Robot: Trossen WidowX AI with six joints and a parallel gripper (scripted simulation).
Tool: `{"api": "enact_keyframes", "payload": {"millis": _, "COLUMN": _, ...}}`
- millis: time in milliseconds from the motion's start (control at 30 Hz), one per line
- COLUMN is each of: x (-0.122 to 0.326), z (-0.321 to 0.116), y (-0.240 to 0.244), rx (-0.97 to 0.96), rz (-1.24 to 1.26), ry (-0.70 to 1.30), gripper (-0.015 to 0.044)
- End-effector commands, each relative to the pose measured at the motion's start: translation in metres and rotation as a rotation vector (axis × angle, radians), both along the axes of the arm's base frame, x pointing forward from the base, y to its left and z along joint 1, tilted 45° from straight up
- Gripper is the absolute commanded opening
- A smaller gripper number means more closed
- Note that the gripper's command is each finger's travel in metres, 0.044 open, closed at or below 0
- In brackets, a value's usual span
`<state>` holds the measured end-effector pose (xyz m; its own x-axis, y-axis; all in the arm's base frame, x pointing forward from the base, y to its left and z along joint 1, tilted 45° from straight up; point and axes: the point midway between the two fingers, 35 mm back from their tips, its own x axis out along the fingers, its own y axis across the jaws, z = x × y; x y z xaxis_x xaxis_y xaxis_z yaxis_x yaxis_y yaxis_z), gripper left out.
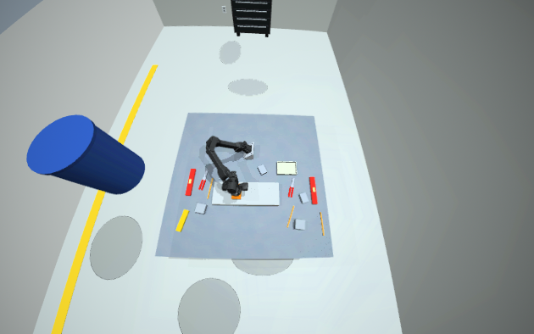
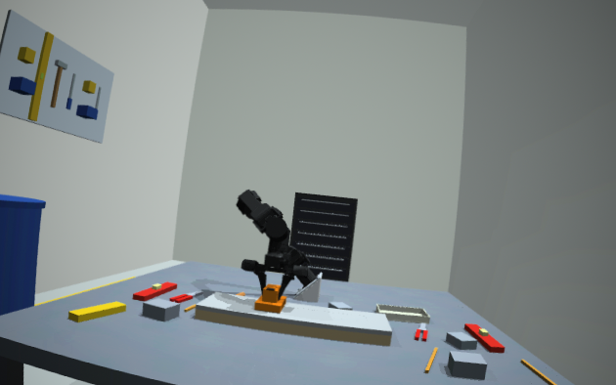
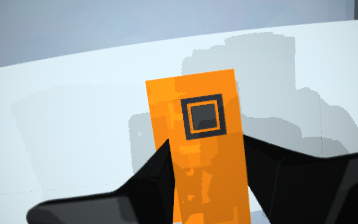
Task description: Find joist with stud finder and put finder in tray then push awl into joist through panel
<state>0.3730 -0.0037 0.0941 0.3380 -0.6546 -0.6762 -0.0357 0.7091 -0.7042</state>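
the orange stud finder (image 1: 236, 197) (image 2: 271, 304) (image 3: 205, 165) is gripped between the gripper's fingers (image 2: 273, 288), above the left part of the pale floor panel (image 1: 263, 197) (image 2: 342, 320) (image 3: 70, 135) in the exterior view; the tray (image 1: 286, 168) (image 2: 402, 319) is placed behind the panel's right end.

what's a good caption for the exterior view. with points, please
Pincer (image 2: 272, 289) gripping the orange stud finder (image 2: 271, 304) on the pale floor panel (image 2: 337, 320).

Bent at the elbow above the counter (image 1: 263, 237) (image 2: 112, 342), wrist angled downward, jaws (image 1: 236, 196) (image 2: 272, 292) pointing down, closed firmly on the orange stud finder.
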Motion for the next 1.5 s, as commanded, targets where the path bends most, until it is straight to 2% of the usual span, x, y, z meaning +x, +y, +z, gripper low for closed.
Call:
{"api": "enact_keyframes", "payload": {"millis": 0, "x": 0.0, "z": 0.011, "y": -0.012, "rx": -0.007, "rz": -0.008, "ry": -0.005, "gripper": 0.0}}
{"api": "enact_keyframes", "payload": {"millis": 1467, "x": 0.003, "z": 0.091, "y": -0.09, "rx": -0.012, "rz": -0.008, "ry": -0.007, "gripper": 0.0}}
